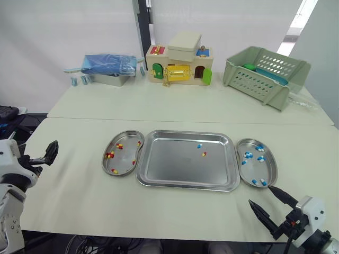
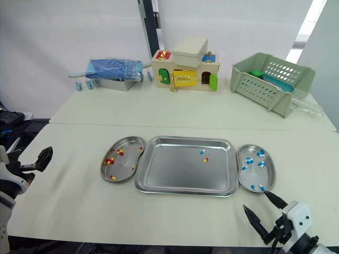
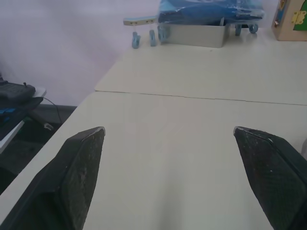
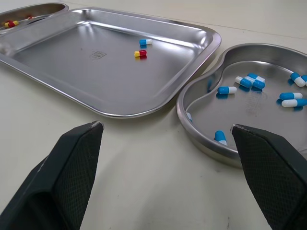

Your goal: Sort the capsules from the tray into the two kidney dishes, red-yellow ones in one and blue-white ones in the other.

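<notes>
Two capsules lie in the tray at mid-table, right of its centre and toward the far side: a blue-white capsule and, just nearer, a red-yellow capsule, close together but apart. The left dish touches the tray's left rim and holds several red-yellow ones. The right dish sits against the right rim and holds several blue-white ones.

The right claw hangs wide open over the table, just near of the right dish's near end. The dish rim and the tray's near right corner stand between it and the two loose capsules. The left claw is also wide open, at the table's left edge, well apart from the left dish.

Along the far side stand a metal box under a blue bag, blue clips beside it, a wooden toy house with latches, and a green basket.

The right wrist view catches a faint stamp in the tray floor, which is too small to read. The left wrist view looks across bare table to the box and clips.
</notes>
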`<state>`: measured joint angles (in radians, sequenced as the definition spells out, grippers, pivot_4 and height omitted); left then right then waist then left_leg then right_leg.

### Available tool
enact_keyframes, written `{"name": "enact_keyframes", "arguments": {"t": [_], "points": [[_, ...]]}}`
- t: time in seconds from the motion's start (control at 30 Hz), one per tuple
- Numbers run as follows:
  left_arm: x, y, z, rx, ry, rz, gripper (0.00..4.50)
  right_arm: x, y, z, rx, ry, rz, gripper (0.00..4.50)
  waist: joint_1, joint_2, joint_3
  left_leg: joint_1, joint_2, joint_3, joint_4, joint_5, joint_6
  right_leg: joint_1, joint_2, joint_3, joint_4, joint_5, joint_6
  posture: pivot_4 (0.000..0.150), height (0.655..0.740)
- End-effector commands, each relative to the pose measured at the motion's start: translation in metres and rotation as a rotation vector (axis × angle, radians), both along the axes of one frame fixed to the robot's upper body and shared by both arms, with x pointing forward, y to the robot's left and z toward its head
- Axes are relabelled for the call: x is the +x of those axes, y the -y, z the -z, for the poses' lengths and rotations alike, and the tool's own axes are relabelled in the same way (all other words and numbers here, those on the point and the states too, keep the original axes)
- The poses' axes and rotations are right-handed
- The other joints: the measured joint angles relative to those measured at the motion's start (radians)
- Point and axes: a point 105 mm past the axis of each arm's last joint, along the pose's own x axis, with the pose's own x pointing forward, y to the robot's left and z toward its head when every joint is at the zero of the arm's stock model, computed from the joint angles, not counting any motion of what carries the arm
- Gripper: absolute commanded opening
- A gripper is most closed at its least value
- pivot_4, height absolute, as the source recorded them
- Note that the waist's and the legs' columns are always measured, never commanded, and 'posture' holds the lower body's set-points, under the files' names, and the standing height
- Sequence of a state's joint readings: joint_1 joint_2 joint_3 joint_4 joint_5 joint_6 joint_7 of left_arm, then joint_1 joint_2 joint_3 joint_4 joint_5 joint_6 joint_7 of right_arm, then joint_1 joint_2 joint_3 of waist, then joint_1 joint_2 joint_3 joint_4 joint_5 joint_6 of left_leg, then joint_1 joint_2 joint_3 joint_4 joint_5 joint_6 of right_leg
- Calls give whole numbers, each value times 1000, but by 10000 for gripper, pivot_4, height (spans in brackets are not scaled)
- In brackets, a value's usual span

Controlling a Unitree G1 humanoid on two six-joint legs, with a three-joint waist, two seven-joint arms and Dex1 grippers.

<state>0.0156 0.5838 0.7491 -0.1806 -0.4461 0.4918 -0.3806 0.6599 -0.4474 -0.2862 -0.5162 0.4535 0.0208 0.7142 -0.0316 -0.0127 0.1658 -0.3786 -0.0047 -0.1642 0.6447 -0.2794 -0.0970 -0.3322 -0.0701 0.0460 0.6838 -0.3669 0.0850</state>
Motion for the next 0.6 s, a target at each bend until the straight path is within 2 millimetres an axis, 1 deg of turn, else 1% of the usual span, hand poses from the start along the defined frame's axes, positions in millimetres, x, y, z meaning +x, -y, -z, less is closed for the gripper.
{"name": "enact_keyframes", "arguments": {"t": [0.03,0.2,0.3,0.33,0.43,0.57,0.6], "points": [[-2,3,-18,40,61,4,44591,0,-6,-6,10,24,-19,45000,-1,0,0,0,0,0,0,0,0,0,0,0,0,0,0,1500,7400],[1,12,-20,52,56,56,44591,0,-7,-7,10,22,-26,45000,-1,0,0,0,0,0,0,0,0,0,0,0,0,0,0,1500,7400],[12,33,-30,69,84,171,44591,-1,-8,-8,13,21,-38,45000,-1,0,0,0,0,0,0,0,0,0,0,0,0,0,0,1500,7400],[18,48,-31,77,78,250,44591,-2,-10,-8,11,21,-53,45000,0,0,0,0,0,0,0,0,0,0,0,0,0,0,0,1500,7400],[33,115,-23,128,7,583,44591,-4,-18,-9,-11,21,-113,45000,4,-1,-1,0,0,0,0,0,0,1,0,-1,-1,0,0,1500,7400],[39,184,-14,115,-45,896,44591,-4,-25,-14,-15,34,-133,45000,0,0,-2,0,0,0,0,0,0,2,0,0,-2,0,0,1500,7400],[40,194,-14,116,-51,940,44591,-3,-26,-15,-15,36,-133,45000,-1,1,-2,1,0,0,0,0,0,2,0,-1,-1,0,0,1500,7400]]}}
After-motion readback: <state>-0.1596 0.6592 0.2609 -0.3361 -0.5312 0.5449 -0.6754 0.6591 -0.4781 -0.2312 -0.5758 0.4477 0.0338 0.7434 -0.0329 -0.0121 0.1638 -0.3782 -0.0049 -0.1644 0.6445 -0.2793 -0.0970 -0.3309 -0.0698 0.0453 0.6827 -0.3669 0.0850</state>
